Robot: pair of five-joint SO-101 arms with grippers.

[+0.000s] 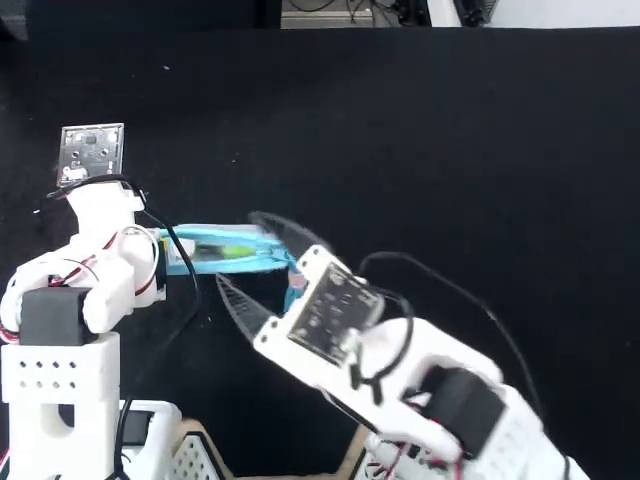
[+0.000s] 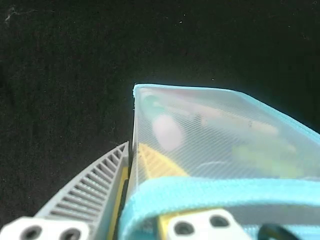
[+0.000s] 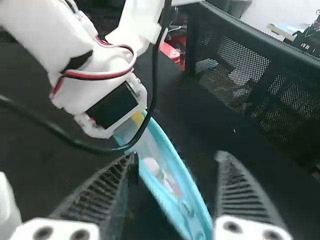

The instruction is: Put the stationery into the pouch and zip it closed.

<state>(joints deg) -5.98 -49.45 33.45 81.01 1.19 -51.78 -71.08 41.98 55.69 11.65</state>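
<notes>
Far left, the left gripper [image 2: 134,165] is clamped on the near end of the pouch [image 1: 222,250] and holds it on edge, just above the black table [image 1: 450,150]. The pouch is see-through mesh with blue trim. Stationery [image 2: 167,132] shows through the mesh: a pale round piece, something green and a longer light-coloured piece, all blurry.

Further right, the right gripper [image 3: 176,157] is spread wide. Its two black fingers straddle the pouch's blue edge [image 3: 170,165], one on each side, and neither grips it.

Progress, as a judgement: loading looks done, since the items are inside and none lie loose on the cloth in view. Zipping looks like the step in hand. I cannot tell from these views whether it is partly zipped. There is a small lump on the blue edge near the right fingers which may be the pull, but that is unsure.

Around, from the left:
- A marker board [image 1: 92,148] sits on the left arm.
- The left arm's black cable [image 1: 192,285] drapes across the pouch near the clamp and could snag a zip stroke running that way.
- A black mesh rack [image 3: 250,75] stands past the table, well apart.
</notes>
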